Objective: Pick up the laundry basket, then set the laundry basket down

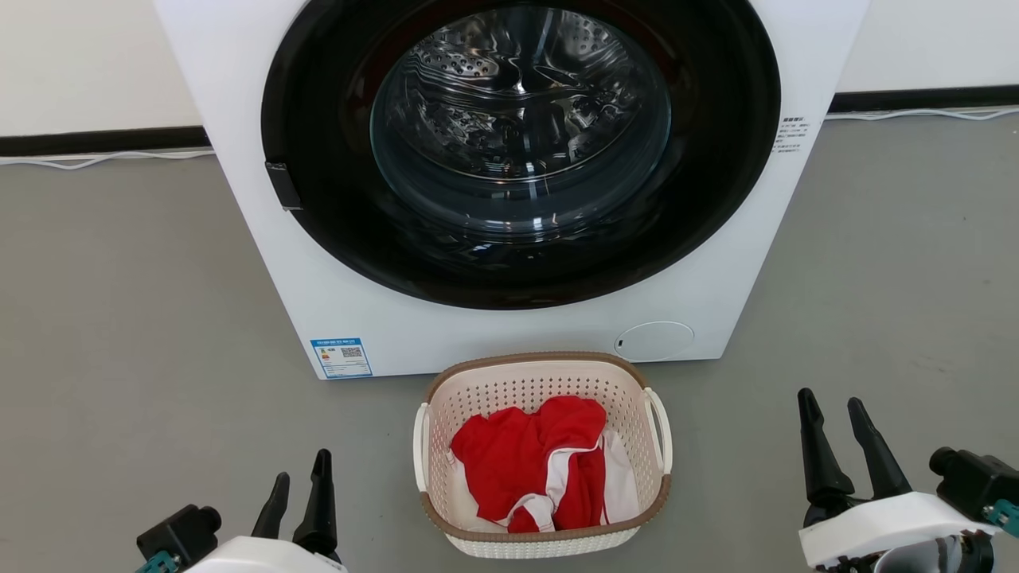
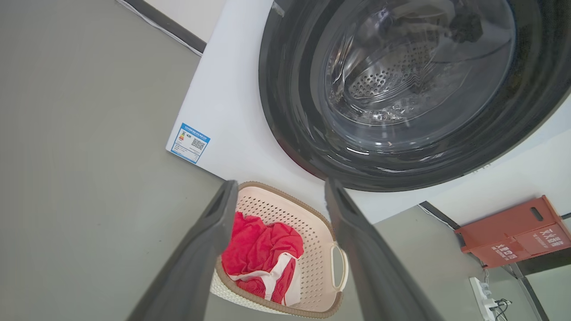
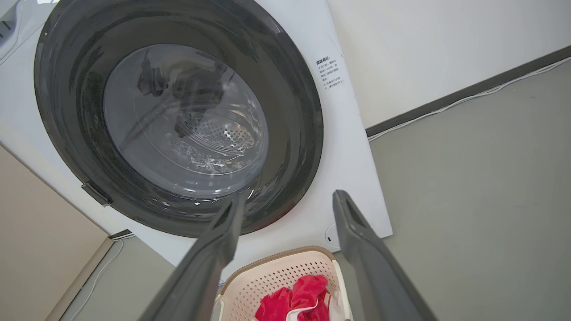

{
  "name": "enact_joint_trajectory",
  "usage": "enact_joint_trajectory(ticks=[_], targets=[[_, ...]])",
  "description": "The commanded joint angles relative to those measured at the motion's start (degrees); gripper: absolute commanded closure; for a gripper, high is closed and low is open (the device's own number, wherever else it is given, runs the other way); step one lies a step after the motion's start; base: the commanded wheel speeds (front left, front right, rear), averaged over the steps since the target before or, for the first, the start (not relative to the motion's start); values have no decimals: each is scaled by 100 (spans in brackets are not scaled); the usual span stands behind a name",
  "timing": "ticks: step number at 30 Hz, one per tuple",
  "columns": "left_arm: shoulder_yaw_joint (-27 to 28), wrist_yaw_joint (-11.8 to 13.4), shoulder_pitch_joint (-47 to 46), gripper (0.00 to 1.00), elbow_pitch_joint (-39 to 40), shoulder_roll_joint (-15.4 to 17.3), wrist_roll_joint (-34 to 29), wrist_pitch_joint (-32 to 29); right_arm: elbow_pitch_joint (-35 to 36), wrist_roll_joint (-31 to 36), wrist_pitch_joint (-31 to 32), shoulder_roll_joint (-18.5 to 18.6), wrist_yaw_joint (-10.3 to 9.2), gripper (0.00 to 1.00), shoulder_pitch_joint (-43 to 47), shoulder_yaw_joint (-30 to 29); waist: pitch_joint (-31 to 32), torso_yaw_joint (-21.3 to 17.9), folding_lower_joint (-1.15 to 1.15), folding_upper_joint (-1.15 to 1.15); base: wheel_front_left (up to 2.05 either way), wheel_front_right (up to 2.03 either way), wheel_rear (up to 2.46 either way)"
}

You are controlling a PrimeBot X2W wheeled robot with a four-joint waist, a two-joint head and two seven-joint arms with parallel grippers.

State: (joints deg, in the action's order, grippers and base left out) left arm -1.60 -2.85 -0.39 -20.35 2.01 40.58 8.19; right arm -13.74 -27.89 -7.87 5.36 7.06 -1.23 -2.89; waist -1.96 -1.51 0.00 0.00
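Head view: saw L gripper (image 1: 301, 465) & R gripper (image 1: 829, 396) both spread apart, empty, touching nothing, either side of laundry basket (image 1: 525, 382) w/ red cloth (image 1: 517, 454) inside, sat on floor (image 1: 119, 318) just in front of washer (image 1: 509, 334).

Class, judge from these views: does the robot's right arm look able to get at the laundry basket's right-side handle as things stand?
Probably yes. The right gripper is open, beside the laundry basket, with only bare floor between it and the handle on that side.
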Motion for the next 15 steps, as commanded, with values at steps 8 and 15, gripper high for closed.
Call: enact_joint_trajectory(ticks=[8, 15], targets=[[80, 86, -210, 0, 111, 63, -643, 192, 112, 680, -224, 127, 33, 0, -142, 123, -25, -14, 0, 0, 0, 0, 0], [80, 113, -249, 0, 136, 69, -1166, 310, 35, 1132, -341, 112, 35, 0, -130, 113, -54, -8, 0, 0, 0, 0, 0]])
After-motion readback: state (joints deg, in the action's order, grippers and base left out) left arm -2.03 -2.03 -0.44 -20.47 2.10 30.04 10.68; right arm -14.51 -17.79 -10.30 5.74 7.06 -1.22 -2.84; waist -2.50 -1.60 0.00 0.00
